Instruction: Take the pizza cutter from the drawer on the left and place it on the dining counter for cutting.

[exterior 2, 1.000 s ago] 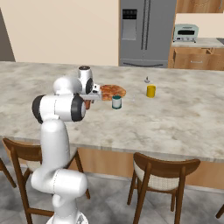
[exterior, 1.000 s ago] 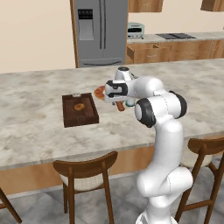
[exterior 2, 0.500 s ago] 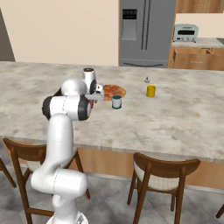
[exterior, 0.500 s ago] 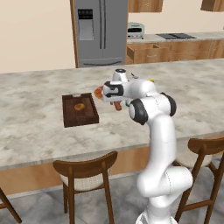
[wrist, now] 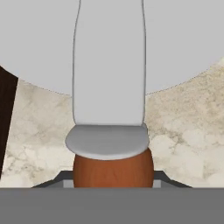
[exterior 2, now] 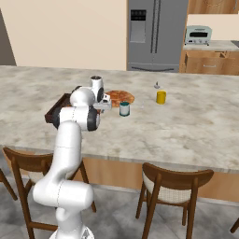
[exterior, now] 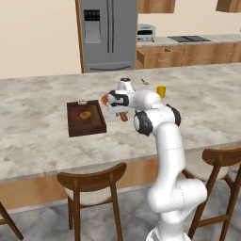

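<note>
Nearest the cameras stood the wooden stools [exterior: 92, 181] along the front of the dining counter [exterior: 42, 150], and the white arm rose from behind them and reached forward over the stone top. In the hand view the pizza cutter [wrist: 109, 65] sat right before the lens: its reddish-brown handle came up from between the fingers, a grey collar sat above it, and the broad pale wheel spread across the top of the picture, with marbled stone showing behind. The gripper [exterior: 121, 114] was part closed on that handle, holding the cutter above the counter, near the right edge of the dark wooden tray [exterior: 85, 118]. From the left base view the handle showed as a short red stub below the hand.

Just beyond the hand lay the round pizza [exterior 2: 119, 97], with a small dark-lidded jar [exterior 2: 124, 108] beside it and a yellow cup [exterior 2: 161, 97] further along to the right. Far back, past the counter, stood the grey fridge [exterior: 107, 34], and to its right the drawer [exterior: 155, 56] hung pulled out from the brown cabinets.

The fetching seemed done and the placing step was in hand. The next move would likely call for lowering the cutter onto bare stone near the pizza, clear of the tray, then opening the fingers to let it rest.
</note>
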